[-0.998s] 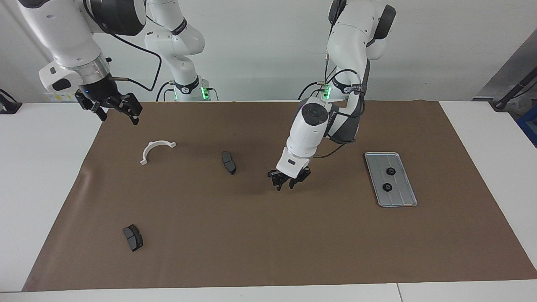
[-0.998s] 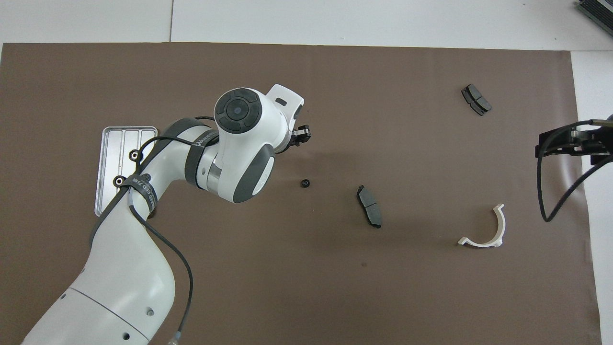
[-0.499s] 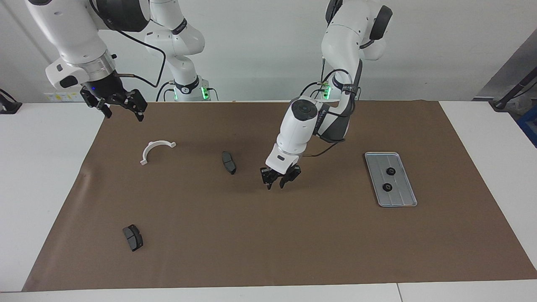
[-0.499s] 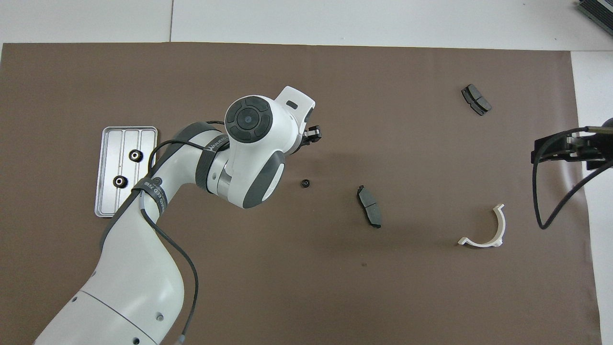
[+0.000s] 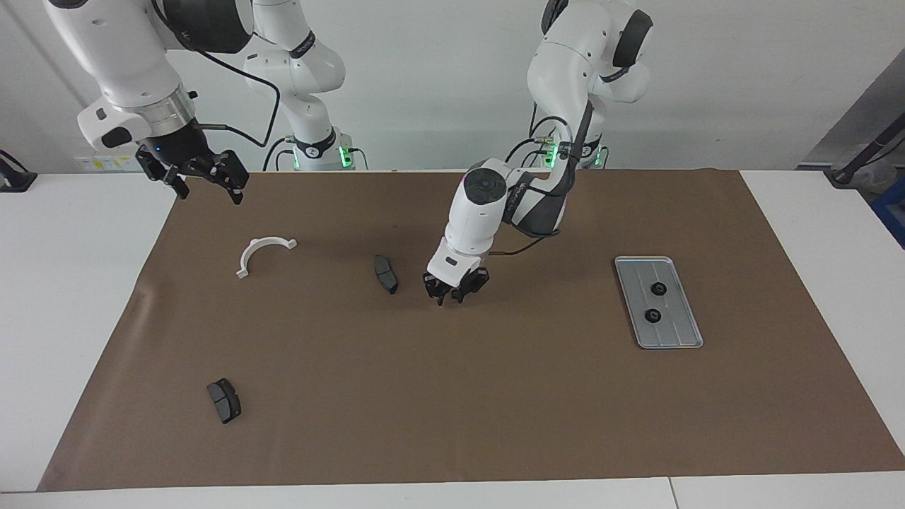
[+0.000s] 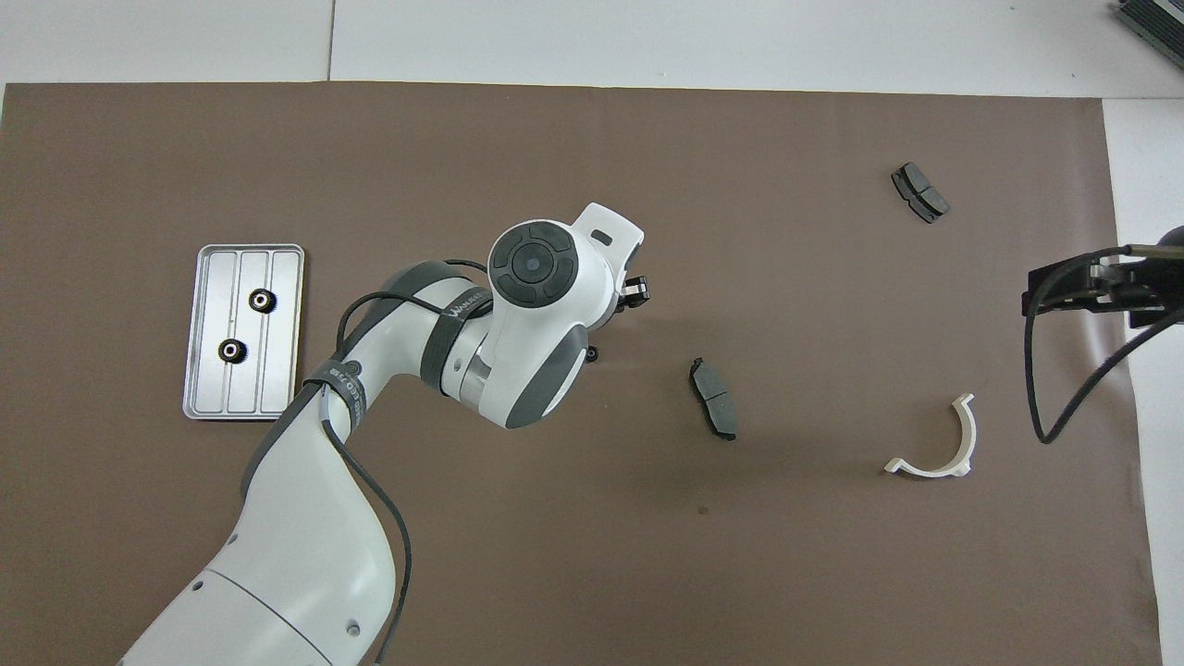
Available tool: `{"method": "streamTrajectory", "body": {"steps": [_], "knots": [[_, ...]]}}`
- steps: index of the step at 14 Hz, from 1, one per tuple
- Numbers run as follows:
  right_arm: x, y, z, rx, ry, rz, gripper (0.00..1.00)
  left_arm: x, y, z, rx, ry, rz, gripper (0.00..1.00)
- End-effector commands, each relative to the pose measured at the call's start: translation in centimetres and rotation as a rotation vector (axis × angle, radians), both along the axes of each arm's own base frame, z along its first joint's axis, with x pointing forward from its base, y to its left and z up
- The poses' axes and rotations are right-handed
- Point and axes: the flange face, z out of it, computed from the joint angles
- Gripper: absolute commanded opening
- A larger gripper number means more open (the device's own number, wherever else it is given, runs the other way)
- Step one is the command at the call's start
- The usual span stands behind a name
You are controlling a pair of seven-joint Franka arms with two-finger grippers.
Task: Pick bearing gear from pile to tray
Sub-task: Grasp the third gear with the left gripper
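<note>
One small black bearing gear [image 6: 590,353] lies on the brown mat, half covered by my left arm's wrist in the overhead view and hidden in the facing view. My left gripper [image 5: 450,295] [image 6: 633,293] hangs low over the mat close to that gear, fingers apart with nothing between them. The silver tray [image 5: 675,332] [image 6: 209,370] sits toward the left arm's end and holds two black gears [image 5: 658,288] [image 5: 652,315] [image 6: 264,300] [image 6: 230,350]. My right gripper [image 5: 203,182] [image 6: 1064,282] waits open, high over the mat's edge at the right arm's end.
A dark brake pad [image 5: 385,273] [image 6: 714,398] lies beside the left gripper. A second brake pad [image 5: 224,400] [image 6: 919,191] lies farther from the robots. A white curved bracket [image 5: 261,253] [image 6: 934,444] rests near the right gripper. The brown mat [image 5: 495,396] covers the table.
My left arm has shifted a little farther from the tray over the middle of the mat, and its wrist now partly covers the loose gear. The right gripper has shifted slightly.
</note>
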Motion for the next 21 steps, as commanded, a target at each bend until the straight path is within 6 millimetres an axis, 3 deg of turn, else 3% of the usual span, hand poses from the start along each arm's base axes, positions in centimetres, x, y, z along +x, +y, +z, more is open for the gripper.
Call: {"method": "streamTrajectory", "body": {"steps": [1, 11, 21], "knots": [[-0.7, 0.1, 0.2, 0.020, -0.001, 0.004, 1.00, -1.4, 0.1, 0.0, 0.032, 0.040, 0.034, 0.47], [-0.7, 0.1, 0.2, 0.020, -0.001, 0.004, 1.00, -4.5, -0.8, -1.0, 0.087, 0.109, 0.103, 0.47], [-0.7, 0.1, 0.2, 0.020, -0.001, 0.004, 1.00, -5.2, -0.5, -1.7, 0.098, 0.119, 0.184, 0.46]]}}
